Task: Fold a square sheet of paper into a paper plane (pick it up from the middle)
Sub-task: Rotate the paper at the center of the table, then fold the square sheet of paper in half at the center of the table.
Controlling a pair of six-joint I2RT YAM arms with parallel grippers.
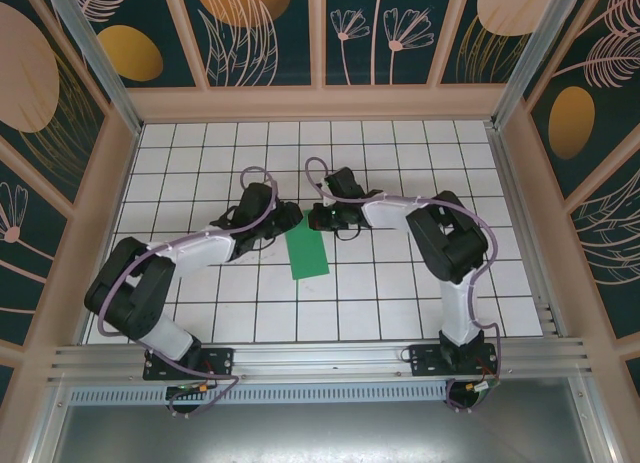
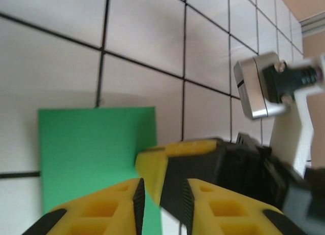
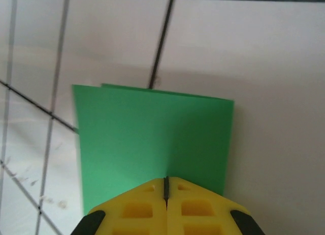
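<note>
The square sheet of paper (image 1: 306,253), folded to a narrow green rectangle, lies flat on the white grid table (image 1: 400,293) between the two arms. The right gripper (image 3: 166,181) has its yellow fingers pressed together at the sheet's far edge; whether they pinch the paper I cannot tell. The left gripper (image 2: 162,194) stands beside it over the sheet's other side, jaws slightly apart and holding nothing

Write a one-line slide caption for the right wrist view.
Shut right gripper at the far edge of the folded square sheet of paper on the gridded table.
</note>
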